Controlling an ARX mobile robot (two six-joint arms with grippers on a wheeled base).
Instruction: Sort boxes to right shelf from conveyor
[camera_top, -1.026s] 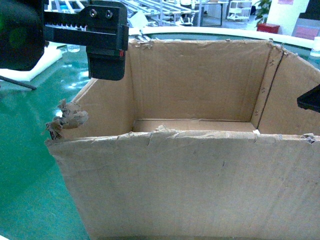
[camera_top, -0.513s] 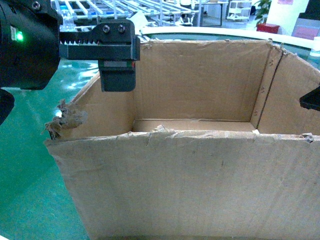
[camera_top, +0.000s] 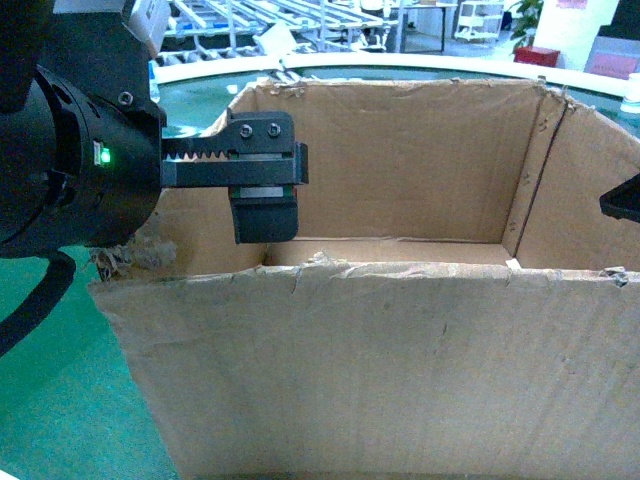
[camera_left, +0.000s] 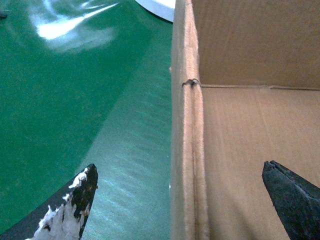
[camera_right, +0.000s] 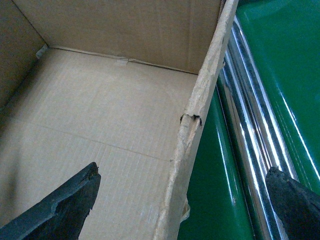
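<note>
The brown cardboard box (camera_top: 400, 370) with a ragged rim stands on the green conveyor (camera_top: 50, 410) and fills the head view. My left gripper (camera_left: 180, 166) is open and straddles the box's left wall (camera_left: 187, 150), with one finger over the belt and one inside. That inner finger (camera_top: 266, 215) shows dark in the head view. My right gripper (camera_right: 183, 170) is open astride the right wall (camera_right: 192, 130), touching nothing; only a sliver of it (camera_top: 622, 197) shows at the head view's edge. I cannot tell which rack is the right shelf.
A shiny steel rail (camera_right: 247, 145) runs along the belt just outside the box's right wall. The conveyor's white rim (camera_top: 420, 63) curves behind the box. Steel racks with white roller tracks (camera_top: 320, 18) stand far back, with a red bin (camera_top: 537, 55) to their right.
My left gripper has come down and to the right, from above the box's left rear corner to astride its left wall. The box and the right gripper have hardly moved.
</note>
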